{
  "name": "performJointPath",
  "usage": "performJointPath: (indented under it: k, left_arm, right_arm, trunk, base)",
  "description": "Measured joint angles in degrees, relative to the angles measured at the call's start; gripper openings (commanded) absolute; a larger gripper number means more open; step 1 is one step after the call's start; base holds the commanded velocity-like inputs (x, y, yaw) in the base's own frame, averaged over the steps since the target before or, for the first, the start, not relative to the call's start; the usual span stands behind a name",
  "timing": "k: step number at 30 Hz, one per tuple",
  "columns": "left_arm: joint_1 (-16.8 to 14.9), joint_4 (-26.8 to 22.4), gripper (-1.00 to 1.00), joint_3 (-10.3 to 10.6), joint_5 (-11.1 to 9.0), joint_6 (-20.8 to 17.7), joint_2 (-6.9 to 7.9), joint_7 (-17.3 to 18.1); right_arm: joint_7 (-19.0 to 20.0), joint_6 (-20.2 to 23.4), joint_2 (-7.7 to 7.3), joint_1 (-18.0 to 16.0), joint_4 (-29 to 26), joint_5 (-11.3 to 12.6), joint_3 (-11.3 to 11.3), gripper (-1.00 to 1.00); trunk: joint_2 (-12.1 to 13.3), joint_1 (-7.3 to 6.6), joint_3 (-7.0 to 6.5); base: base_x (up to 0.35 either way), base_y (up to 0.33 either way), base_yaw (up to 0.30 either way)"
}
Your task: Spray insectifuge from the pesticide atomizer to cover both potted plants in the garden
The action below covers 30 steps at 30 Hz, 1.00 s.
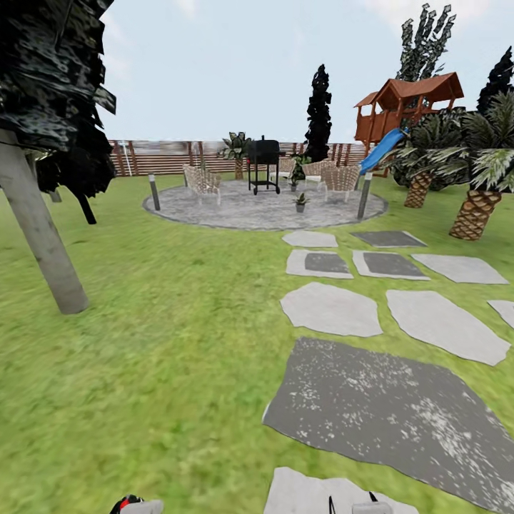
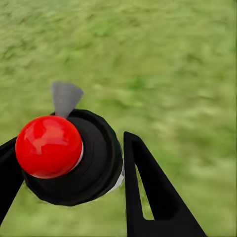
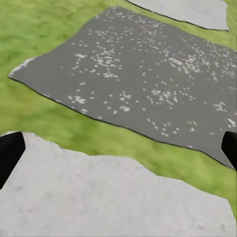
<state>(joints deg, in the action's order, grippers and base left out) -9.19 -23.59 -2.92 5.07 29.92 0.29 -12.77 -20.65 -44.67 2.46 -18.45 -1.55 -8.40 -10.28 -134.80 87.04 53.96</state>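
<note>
Clamped between the left gripper's (image 2: pixel 69 187) black fingers, a round black bottle with a glossy red cap (image 2: pixel 48 146) is seen, while the right gripper (image 3: pixel 118 148), cut off, is spread wide above speckled paving slabs (image 3: pixel 143 74).

Stepping stones (image 1: pixel 330 308) toward round patio (image 1: pixel 264 207)

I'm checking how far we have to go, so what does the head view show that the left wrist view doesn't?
Head view: the distant stone patio, a black grill, potted plants and stepping stones leading there. Left wrist view: a close look at what seems the pesticide atomizer, dark with a red knob, held in the left gripper. Shared: the lawn.
</note>
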Motion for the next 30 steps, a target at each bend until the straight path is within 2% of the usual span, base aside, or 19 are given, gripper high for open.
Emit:
performJointPath:
  k: [3,6,30]
  left_arm:
    - [0.00,0.00,-1.00,0.00,0.06,0.00,0.00,0.03]
    - [0.00,0.00,-1.00,0.03,0.10,0.00,0.00,0.05]
    - [0.00,0.01,-1.00,0.11,0.16,0.00,0.00,0.05]
  right_arm:
    - [4.31,-0.03,-0.13,0.28,-0.06,0.15,0.02,1.00]
    - [6.77,0.08,-0.72,0.36,-0.08,0.28,0.08,1.00]
    - [7.10,0.19,-0.39,0.38,-0.08,0.28,0.02,1.00]
  trunk:
    - [0.00,0.00,0.00]
    - [0.00,0.00,0.00]
    - [0.00,0.00,0.00]
  base:
    - [0.340,0.000,0.000]
    - [0.340,-0.002,0.000]
    - [0.315,-0.137,0.000]
